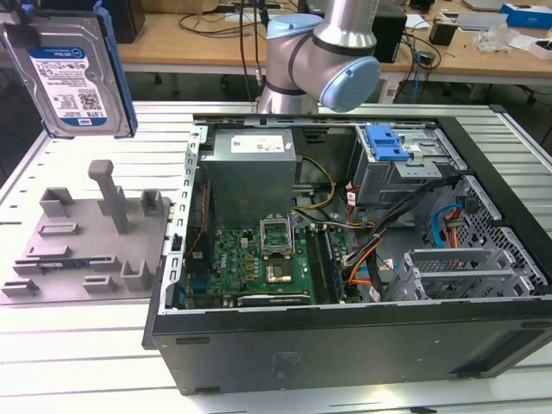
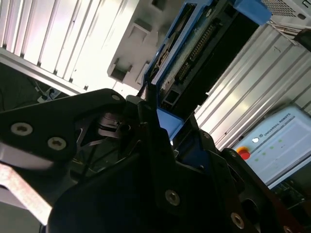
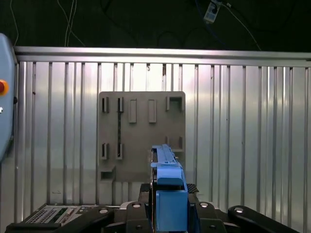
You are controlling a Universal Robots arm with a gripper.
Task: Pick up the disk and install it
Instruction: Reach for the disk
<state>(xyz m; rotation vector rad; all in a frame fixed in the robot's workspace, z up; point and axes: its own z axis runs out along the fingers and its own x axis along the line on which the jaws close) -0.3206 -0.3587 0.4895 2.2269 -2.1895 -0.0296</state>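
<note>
The disk (image 1: 69, 73) hangs upright in the air at the exterior view's far left, above the grey fixture plate (image 1: 95, 241). Its silver face carries a white-and-blue label, and a blue frame runs along its edges. In the first wrist view I see the disk (image 3: 167, 177) edge-on, with my gripper (image 3: 167, 196) shut on it and the fixture plate (image 3: 141, 136) straight beneath. In the second wrist view the disk (image 2: 204, 48) sticks out from between my black fingers (image 2: 150, 104), connector side showing.
An open computer case (image 1: 345, 354) lies on the slatted aluminium table (image 1: 78, 345), to the exterior view's right of the plate. Inside are a motherboard (image 1: 259, 259), cables, and drive bays with a blue tab (image 1: 385, 142). The arm's base (image 1: 319, 52) stands behind the case. A control pendant (image 2: 277, 141) lies on the table.
</note>
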